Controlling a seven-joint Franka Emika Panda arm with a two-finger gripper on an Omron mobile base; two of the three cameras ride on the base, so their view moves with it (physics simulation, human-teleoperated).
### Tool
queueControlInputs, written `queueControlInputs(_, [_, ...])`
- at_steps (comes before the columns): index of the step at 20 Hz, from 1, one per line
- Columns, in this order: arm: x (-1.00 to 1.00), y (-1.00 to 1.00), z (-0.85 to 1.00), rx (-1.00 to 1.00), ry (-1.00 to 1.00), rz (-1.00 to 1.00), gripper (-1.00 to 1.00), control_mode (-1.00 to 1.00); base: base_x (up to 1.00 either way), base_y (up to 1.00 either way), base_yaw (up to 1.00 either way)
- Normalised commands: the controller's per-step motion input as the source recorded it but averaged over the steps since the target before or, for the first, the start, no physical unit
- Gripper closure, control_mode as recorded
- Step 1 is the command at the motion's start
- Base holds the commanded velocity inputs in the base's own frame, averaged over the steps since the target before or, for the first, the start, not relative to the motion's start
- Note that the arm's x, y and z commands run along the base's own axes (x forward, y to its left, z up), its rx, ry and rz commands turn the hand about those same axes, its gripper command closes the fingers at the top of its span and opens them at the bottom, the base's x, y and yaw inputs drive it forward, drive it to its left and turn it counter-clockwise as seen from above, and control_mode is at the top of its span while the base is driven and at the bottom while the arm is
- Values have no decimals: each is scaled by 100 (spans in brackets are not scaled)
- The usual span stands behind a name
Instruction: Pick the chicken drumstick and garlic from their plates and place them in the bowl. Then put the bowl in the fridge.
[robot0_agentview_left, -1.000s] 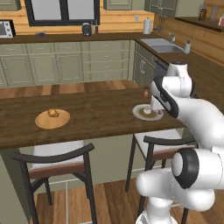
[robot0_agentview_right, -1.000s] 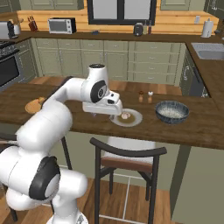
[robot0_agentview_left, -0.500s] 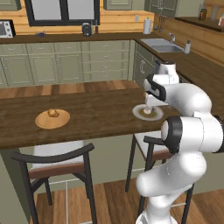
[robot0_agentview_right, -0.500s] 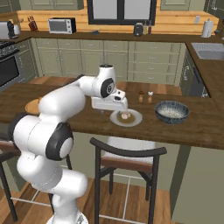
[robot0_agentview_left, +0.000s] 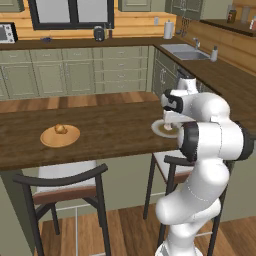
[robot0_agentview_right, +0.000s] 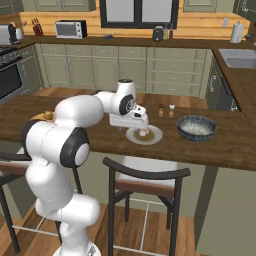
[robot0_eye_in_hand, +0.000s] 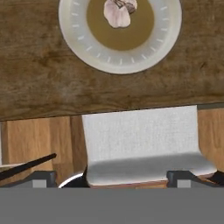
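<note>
The small whitish garlic bulb (robot0_eye_in_hand: 118, 12) is seen lying on the brown middle of the round pale grey-white plate (robot0_eye_in_hand: 78, 48), which rests on the dark wooden surface (robot0_eye_in_hand: 39, 78). The claw (robot0_agentview_right: 131, 121) is held high over the counter's front edge, short of that plate, with its two fingers spread wide apart, and nothing is gripped. The deep dark grey bowl (robot0_agentview_right: 197, 128) is set near the plate, to one side. The golden-brown chicken drumstick (robot0_agentview_left: 60, 129) is found on the orange-tan wooden plate (robot0_agentview_left: 60, 136), well apart from the pale plate.

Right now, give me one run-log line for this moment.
gripper: jaws open, short of pale plate | garlic: on plate | drumstick: on wooden plate | bowl: empty
</note>
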Motion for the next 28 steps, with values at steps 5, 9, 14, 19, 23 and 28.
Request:
queueControlInputs(5, [36,-10,-26,2,-7,0,-100,-100,0,0,0])
queueControlInputs(9, [51,0,-17,0,-2,0,-100,-100,0,0,0])
queueControlInputs(14, [44,-6,-23,0,0,0,-100,-100,0,0,0])
queueControlInputs(19, [19,-18,-27,0,0,0,-100,-100,0,0,0])
queueControlInputs(23, [27,-9,-25,0,-1,0,-100,-100,0,0,0])
queueControlInputs(28, [31,-1,-19,0,-1,0,-100,-100,0,0,0])
